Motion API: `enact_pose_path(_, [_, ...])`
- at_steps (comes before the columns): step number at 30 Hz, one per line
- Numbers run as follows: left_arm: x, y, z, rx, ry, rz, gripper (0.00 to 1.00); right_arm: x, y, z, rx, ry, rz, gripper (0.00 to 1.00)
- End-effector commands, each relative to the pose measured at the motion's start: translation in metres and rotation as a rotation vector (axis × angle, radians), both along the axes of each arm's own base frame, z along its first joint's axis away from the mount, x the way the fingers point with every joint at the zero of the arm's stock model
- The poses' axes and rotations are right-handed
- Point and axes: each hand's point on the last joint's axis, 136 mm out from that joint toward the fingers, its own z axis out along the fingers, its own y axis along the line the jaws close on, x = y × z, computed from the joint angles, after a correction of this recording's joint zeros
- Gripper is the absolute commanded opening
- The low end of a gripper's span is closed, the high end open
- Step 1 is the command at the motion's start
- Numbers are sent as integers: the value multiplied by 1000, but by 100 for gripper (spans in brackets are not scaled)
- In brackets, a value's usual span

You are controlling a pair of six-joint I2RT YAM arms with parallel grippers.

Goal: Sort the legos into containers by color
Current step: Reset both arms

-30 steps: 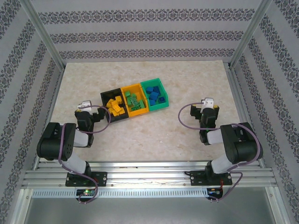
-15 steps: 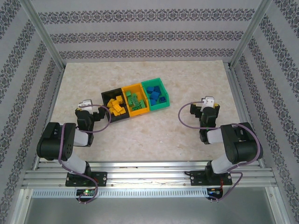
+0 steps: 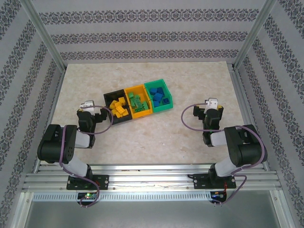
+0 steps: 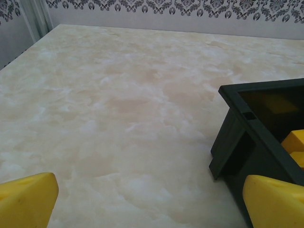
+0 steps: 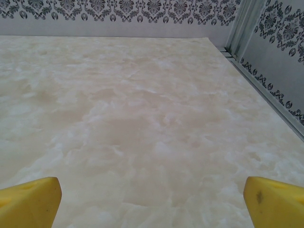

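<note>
Legos, small studded plastic bricks [image 3: 118, 107], sit sorted in three joined plastic bins: yellow in the black bin [image 4: 227, 137], green in the orange-yellow bin [image 3: 141, 114], blue in the green bin [image 3: 162, 109]. None seems loose. The left gripper [image 4: 152, 202], wide and empty, is just beside the black bin and could shove the row. The right gripper [image 5: 152, 197] gapes empty too.

Marble-look table [image 3: 156, 137], patterned striped walls [image 3: 142, 33] around.
</note>
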Motion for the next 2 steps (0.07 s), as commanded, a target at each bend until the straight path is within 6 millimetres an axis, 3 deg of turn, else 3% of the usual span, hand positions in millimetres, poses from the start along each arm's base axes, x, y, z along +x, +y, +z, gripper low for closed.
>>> enact_pose_path(1, [6,-3,7,7,-17,-28,100,7,1,12,2,-46,14,98])
enact_pose_path(2, [6,-3,6,7,-17,-27,100,6,2,13,1,-48,19,98])
